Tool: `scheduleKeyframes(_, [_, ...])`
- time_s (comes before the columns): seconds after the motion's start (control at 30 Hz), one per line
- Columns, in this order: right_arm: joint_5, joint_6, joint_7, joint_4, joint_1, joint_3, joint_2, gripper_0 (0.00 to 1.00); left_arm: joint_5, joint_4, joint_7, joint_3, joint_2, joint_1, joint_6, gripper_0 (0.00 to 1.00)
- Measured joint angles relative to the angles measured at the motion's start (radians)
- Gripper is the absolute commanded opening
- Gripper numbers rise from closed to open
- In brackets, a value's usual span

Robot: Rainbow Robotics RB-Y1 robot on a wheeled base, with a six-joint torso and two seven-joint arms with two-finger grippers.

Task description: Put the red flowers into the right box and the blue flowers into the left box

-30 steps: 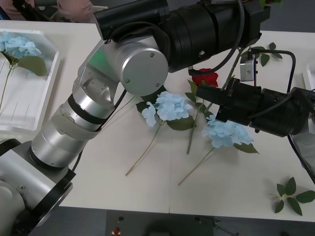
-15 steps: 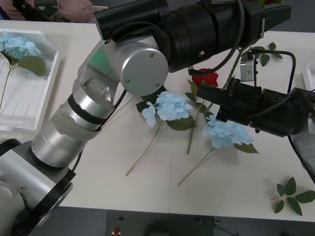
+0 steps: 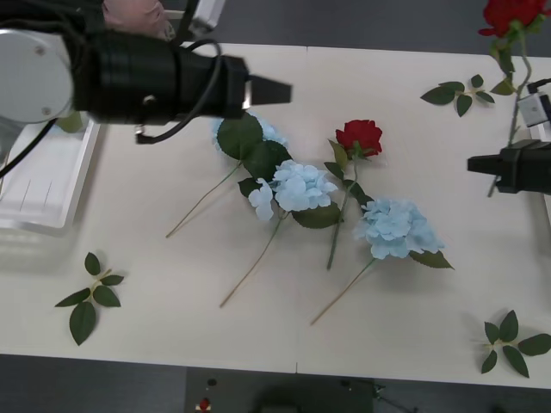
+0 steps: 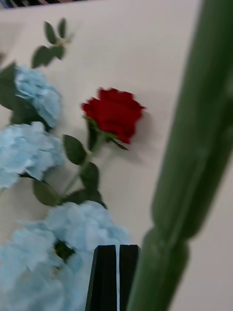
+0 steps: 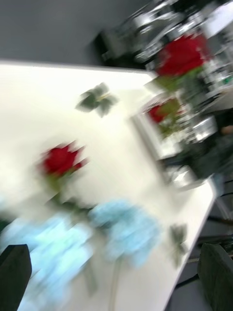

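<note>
A pale table point(image 3: 172, 335) carries the scattered flowers, with loose leaf sprigs point(image 3: 89, 295) near its edges. At the far right the right hand point(image 3: 478, 163) holds a red rose point(image 3: 510, 12) up off the table, its black fingers point(image 4: 112, 277) pressed together on the stem, which passes thick and green right beside the wrist camera. The rose head stands high at the upper right corner of the front view, above where a thin white rim of the right box point(image 3: 542, 131) shows at the table's right edge.

The left hand point(image 3: 280, 89) hovers over the table's upper middle with its fingers point(image 5: 14, 272) apart and nothing between them, near a blue hydrangea point(image 3: 263, 131) half hidden under big leaves. The left box point(image 3: 52, 215) lies at the table's left edge. Three more flowers lie in the middle: a second rose point(image 3: 359, 136) and two hydrangeas point(image 3: 297, 185) point(image 3: 394, 228), with stems lying apart.

The step in hand looks like carrying the held rose to the right box. To do it well, keep the grip firm, bring the head fully over the tray, lower until the stem nears the floor, then release so it lies flat inside.
</note>
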Motion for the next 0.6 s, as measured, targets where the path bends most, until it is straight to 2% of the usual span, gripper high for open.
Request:
scheduleKeyframes(0.1, [0.01, 0.041, -0.06, 0.115, -0.051, 0.028, -0.123, 0.0, 0.0, 0.027, -0.06, -0.006, 0.092, 0.075, 0.071, 1.0])
scheduleKeyframes(0.23, [0.01, 0.08, -0.195, 0.301, -0.132, 0.106, -0.251, 0.0, -0.117, 0.142, -0.25, -0.096, 0.082, 0.09, 0.095, 1.0])
scheduleKeyframes(0.43, [0.135, -0.071, -0.222, 0.425, -0.154, 0.179, -0.311, 0.0, -0.291, 0.387, -0.272, -0.283, -0.04, -0.003, 0.042, 1.0])
scheduleKeyframes(0.6, [0.132, -0.191, -0.314, 0.516, -0.154, 0.296, -0.312, 0.0, -0.423, 0.566, -0.361, -0.272, -0.185, -0.063, 0.021, 1.0])
